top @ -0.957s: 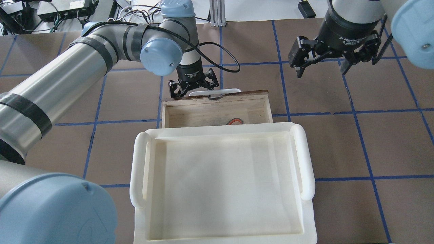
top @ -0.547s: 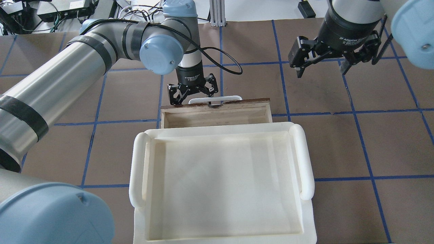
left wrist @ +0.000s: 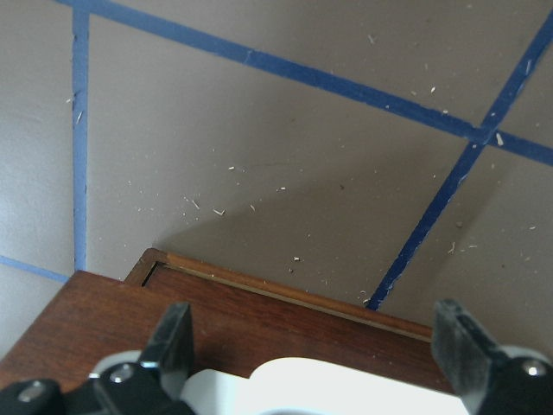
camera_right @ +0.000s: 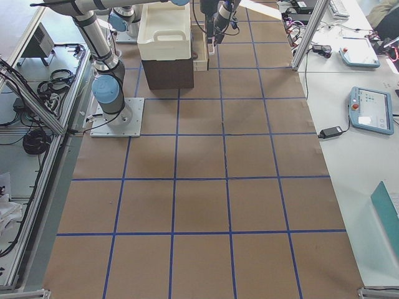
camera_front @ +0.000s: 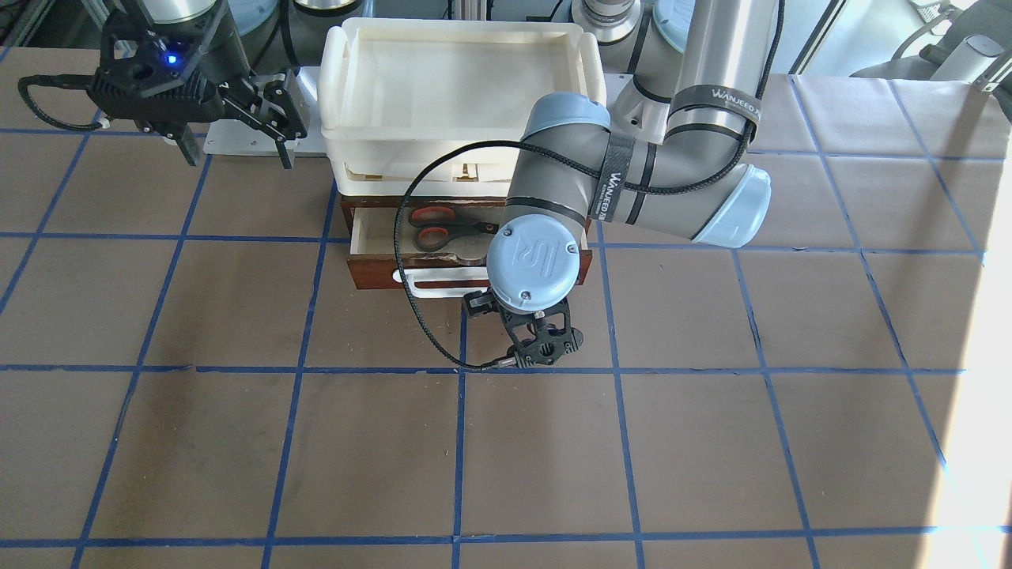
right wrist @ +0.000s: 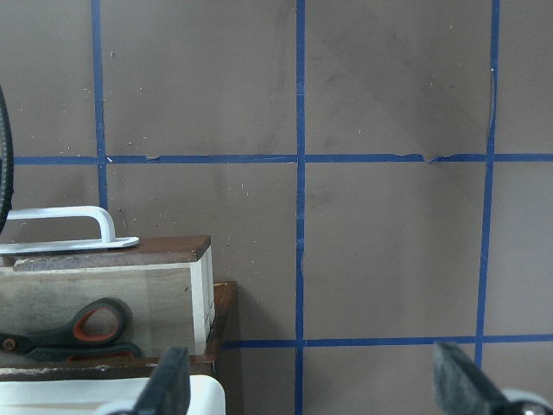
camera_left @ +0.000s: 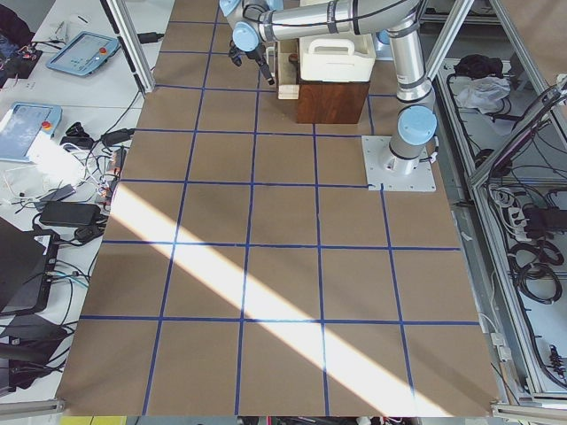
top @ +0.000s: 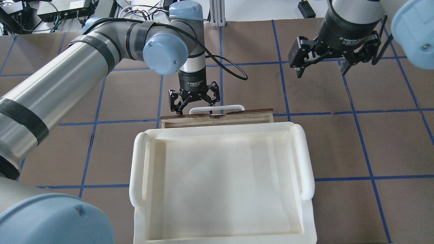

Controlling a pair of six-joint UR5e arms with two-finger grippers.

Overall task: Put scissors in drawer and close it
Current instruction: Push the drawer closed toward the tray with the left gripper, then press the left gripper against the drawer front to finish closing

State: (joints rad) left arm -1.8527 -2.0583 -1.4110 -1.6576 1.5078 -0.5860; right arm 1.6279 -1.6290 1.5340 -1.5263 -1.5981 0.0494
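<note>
The scissors (camera_front: 443,229) already lie inside the drawer (camera_front: 379,273), just past the drawer front on the side away from the left gripper (top: 194,107), handles toward that gripper's right; so the step in hand looks to be the closing. The drawer stands partly out of its dark wooden cabinet (camera_left: 332,102), with only a narrow strip of its pale interior showing below the cream-white plastic tray (top: 139,169) that sits on top; the left gripper is at the drawer front with its jaws spread wide and holding nothing, one finger to either side of the near end of the white bar handle (top: 217,107), the fingertips at or very near the chipped top edge, though real contact cannot be made out. The right gripper (top: 320,67) hangs well off to the left gripper's right, raised above the table, its jaws likewise apart and empty. The next move probably calls for a straight, level push on the front toward the cabinet, until the front meets the cabinet face; an off-centre push might skew the drawer and jam it. By count: one pair of scissors, one drawer, one bar handle, one tray, one cabinet, two grippers.
</note>
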